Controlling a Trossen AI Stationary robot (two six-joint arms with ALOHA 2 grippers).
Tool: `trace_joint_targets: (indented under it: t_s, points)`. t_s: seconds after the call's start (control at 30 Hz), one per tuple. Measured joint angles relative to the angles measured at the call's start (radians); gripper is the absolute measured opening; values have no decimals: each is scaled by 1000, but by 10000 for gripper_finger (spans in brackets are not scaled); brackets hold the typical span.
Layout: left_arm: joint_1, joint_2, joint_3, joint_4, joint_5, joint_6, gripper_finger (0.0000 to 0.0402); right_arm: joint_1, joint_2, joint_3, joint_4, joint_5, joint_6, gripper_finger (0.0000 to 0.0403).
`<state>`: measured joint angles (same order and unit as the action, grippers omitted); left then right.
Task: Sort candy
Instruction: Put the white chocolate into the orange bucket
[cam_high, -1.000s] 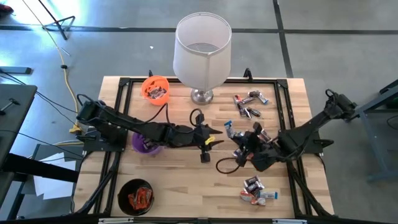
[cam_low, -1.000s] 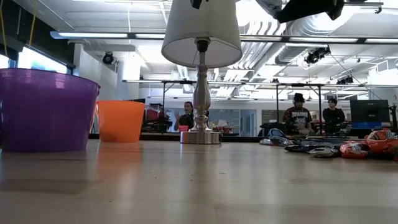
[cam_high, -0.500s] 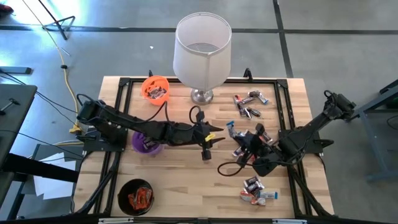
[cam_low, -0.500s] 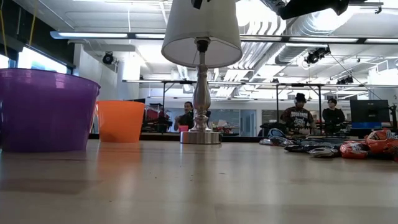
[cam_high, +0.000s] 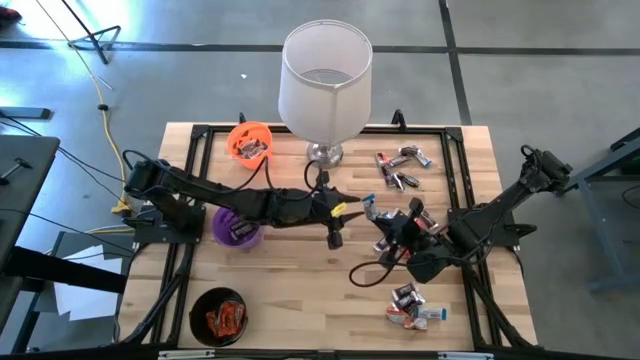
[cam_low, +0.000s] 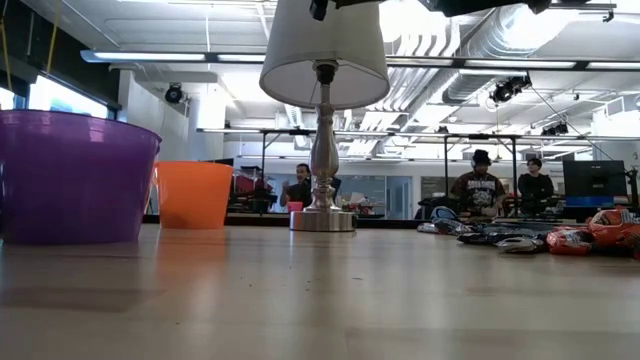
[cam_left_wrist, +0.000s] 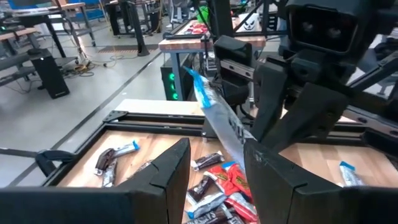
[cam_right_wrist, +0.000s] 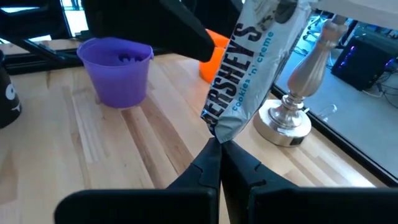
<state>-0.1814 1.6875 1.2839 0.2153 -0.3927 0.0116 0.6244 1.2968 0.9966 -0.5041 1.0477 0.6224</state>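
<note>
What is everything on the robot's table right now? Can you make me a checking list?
Surface: wooden table inside a black frame.
Job's things: loose candy in a far pile and a near pile; one silver candy bar is held up in the air. Orange cup, purple cup and black cup each have candy inside.
Clutter: lamp with a white shade.
Grippers: right gripper is shut on the silver candy bar; left gripper is open, its fingertips just short of the bar.
Cables: black cable looping near the right gripper.
Surroundings: people standing far behind the table.
</note>
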Motion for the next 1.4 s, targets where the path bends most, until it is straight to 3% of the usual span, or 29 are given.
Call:
trace_joint_targets:
  t_s: [0.6, 0.87, 0.97, 1.13, 1.4]
  points:
    - [15, -1, 0, 53, 56, -10, 136, -16, 1, -1, 126, 6, -132, 0]
    - [27, -1, 0, 73, 62, -10, 132, -35, 58, -1, 143, -9, -134, 0]
    - [27, -1, 0, 67, 63, -10, 110, -46, 74, -1, 147, -10, -134, 0]
    - [24, -1, 0, 50, 97, -10, 21, -50, 74, -2, 152, 1, -135, 0]
    - [24, -2, 0, 46, 122, -26, 7, -50, 72, -2, 163, 7, -152, 0]
